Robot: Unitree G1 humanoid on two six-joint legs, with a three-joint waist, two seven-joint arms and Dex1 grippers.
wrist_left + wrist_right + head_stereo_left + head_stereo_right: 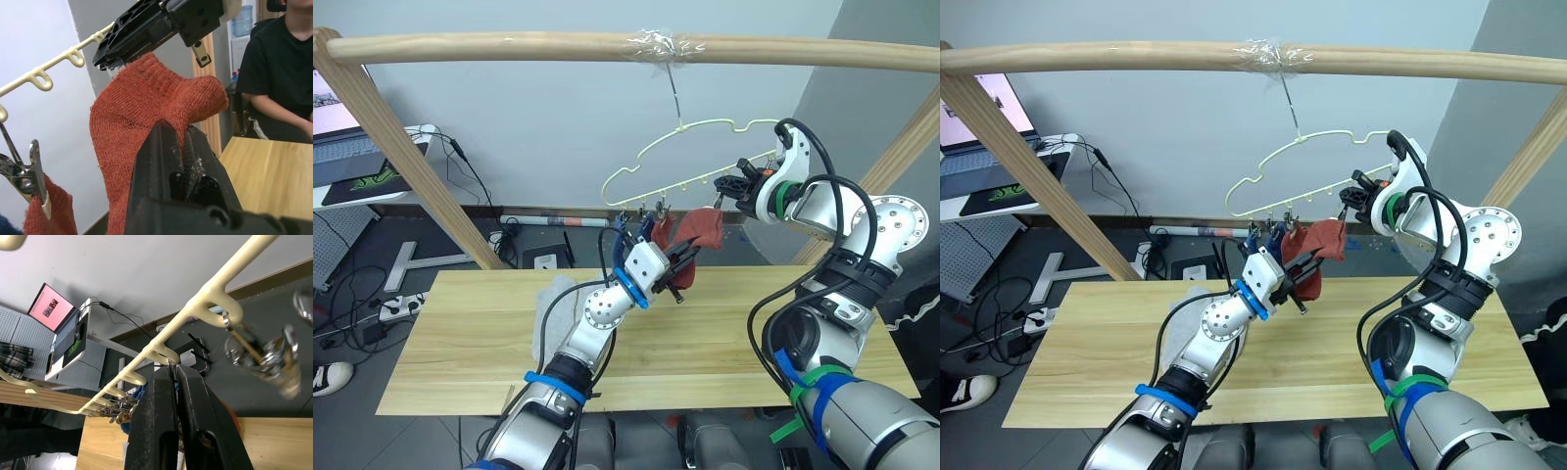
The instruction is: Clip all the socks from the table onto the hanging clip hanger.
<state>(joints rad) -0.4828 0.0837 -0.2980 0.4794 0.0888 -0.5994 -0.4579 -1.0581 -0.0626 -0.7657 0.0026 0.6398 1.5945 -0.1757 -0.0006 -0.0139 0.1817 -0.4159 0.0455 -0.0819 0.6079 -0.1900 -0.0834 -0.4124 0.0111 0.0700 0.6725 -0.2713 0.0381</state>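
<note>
Socks: a soft-knit light grey sock (pixel 553 294) lies on the pale wooden plank table (pixel 460 333), left of the arms. On the thin yellow-green wire clip hanger (pixel 656 147), blue knit (pixel 628 227) and a rust red sock (pixel 49 215) already hang at the left-hand grey metal clips (pixel 29 171). Left gripper (pixel 683 260): fingers closed on a second rust red knit sock (pixel 146 107), holding it up to the hanger's lower bar. Right gripper (pixel 732 186): fingers nearly together, pinching a clip at the sock's top edge. Judgement: feed the sock's edge fully into the clip mouth before letting the clip close, then let go with the left. No containers present.
</note>
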